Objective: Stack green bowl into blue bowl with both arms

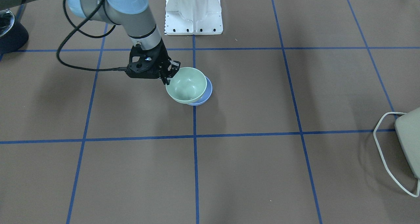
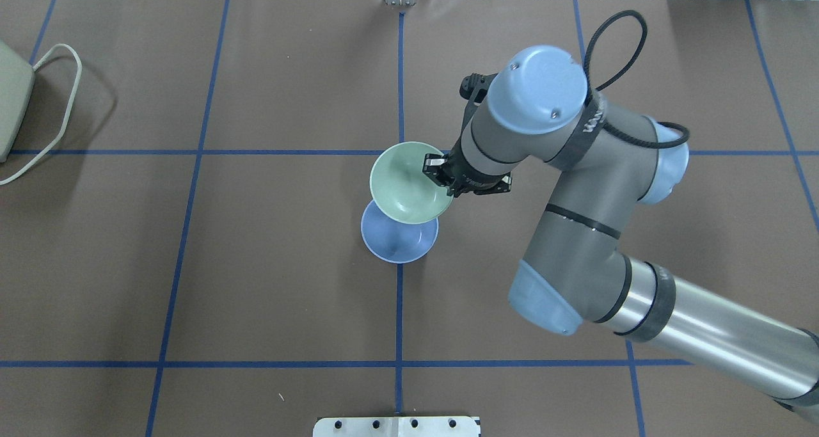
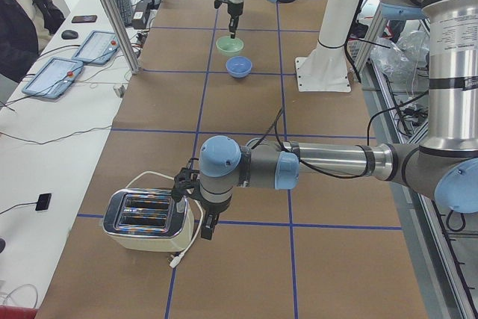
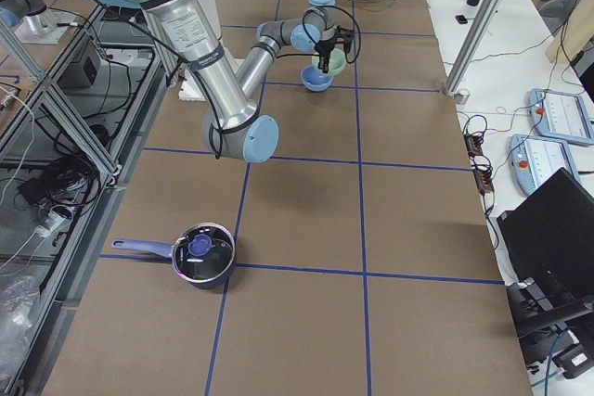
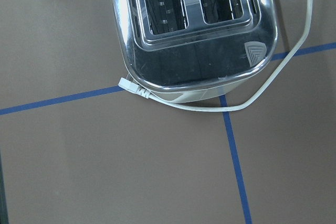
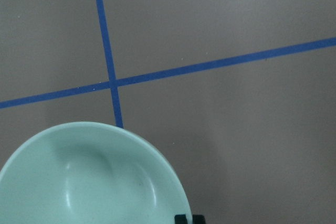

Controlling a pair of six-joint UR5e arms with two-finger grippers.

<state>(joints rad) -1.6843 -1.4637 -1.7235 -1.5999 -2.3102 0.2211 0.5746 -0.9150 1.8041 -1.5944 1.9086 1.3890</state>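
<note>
The right gripper (image 1: 170,73), black and two-fingered, ends a grey tubular arm with light-blue joint caps (image 2: 576,187). It is pinched on the rim of a small, round, glossy pale mint-green bowl (image 1: 186,85). The green bowl hangs from the gripper with its open side up, clear of the brown counter marked with blue tape lines (image 1: 295,171).

Below the gripper's fingertips, a small, round, glossy periwinkle-blue bowl (image 2: 398,244) stands upright on the counter, over one of the tape lines. The green bowl is held above the blue bowl and is not seated in it. In the overhead view it covers the blue bowl's far part. From the front, only a crescent of blue rim shows, on the side away from the gripper.

The left gripper (image 3: 207,227) hangs just beside a chrome-topped, cream-sided two-slot toaster (image 3: 146,222), well apart from both bowls. It shows only in the side view, and it is open. Its wrist camera looks down on the toaster and a white cord (image 5: 273,77) that curls across the counter beside it.
</note>
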